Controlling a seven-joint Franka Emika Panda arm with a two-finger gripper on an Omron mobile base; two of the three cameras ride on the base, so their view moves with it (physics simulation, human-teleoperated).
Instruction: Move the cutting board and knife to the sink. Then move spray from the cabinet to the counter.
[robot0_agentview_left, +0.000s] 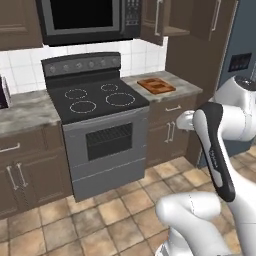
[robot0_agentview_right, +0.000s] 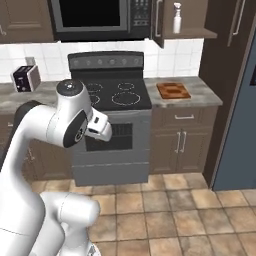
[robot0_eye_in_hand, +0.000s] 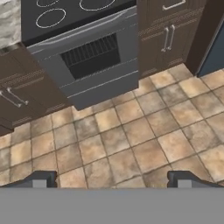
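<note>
Toaster (robot0_agentview_right: 26, 78), left counter (robot0_agentview_right: 210, 98). Stove (robot0_agentview_right: 112, 92), centre, black stovetop, between base cabinets. Cutting board (robot0_agentview_right: 173, 90), right of stove, flat, long axis front-to-back. Spray (robot0_agentview_right: 177, 18), upright, open cabinet (robot0_agentview_right: 186, 20), upper right. Gripper (robot0_eye_in_hand: 112, 179), released, jaws wide, over floor tiles.

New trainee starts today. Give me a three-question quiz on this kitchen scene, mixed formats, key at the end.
1. True or false: the cutting board lies on the counter right of the stove.
2. Where is the spray? A) in the open cabinet B) on the floor C) on the stove
3. Fill in: the gripper has its fingers ____, nothing between them.

Key: 1 true; 2 A; 3 open
</note>
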